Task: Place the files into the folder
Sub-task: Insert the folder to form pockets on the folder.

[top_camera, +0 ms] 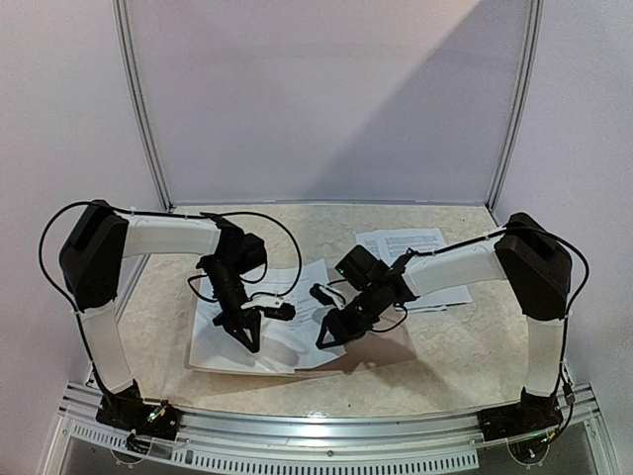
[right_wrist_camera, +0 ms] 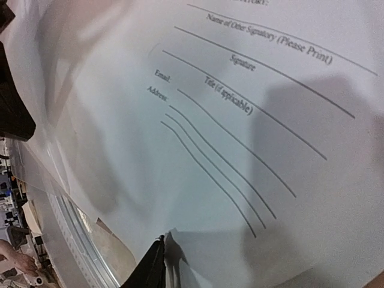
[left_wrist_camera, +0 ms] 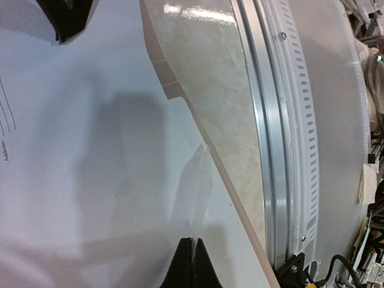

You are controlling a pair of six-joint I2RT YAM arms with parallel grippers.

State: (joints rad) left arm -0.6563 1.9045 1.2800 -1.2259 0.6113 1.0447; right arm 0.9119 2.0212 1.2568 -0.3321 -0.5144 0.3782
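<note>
The white printed paper sheets [top_camera: 287, 332], the files of the task, are laid in a loose, slightly fanned stack at the near middle of the table. They rest on the flat taupe grey-brown folder [top_camera: 381, 348], of which only a strip at the right and a narrow border along the near edge [left_wrist_camera: 174, 91] are left uncovered. From this it is judged that the placing step is in hand: this stack is already put on the open folder and is being settled there. A second group of white printed sheets [top_camera: 401, 242] is seen further right and far, partly under the right arm, so the task is thought to be only partly done. For the next move, a clean release of the stack without dragging it would be needed, and then a thin, flat grasp at the edge of the remaining sheets. The top sheet is a form with ruled lines and small black words such as "Signature", "Email" and "Address" [right_wrist_camera: 240, 120]. A glossy reflection in the left wrist view suggests a clear sleeve, and the paper is gently waved, not flat. The left gripper [top_camera: 249, 343] is lowered over the left part of the stack with its fingers [left_wrist_camera: 193, 264] closed fully together, and something thin, most likely paper or film, is pinched between them. The right gripper [top_camera: 326, 341] is at the right part. Only one finger [right_wrist_camera: 153, 267] is shown beside a raised sheet corner, so its hold cannot be told, though it is partly open. Around all this lies the beige marble-patterned table [top_camera: 445, 361] with the aluminium rail [top_camera: 326, 426] at its near edge.
</note>
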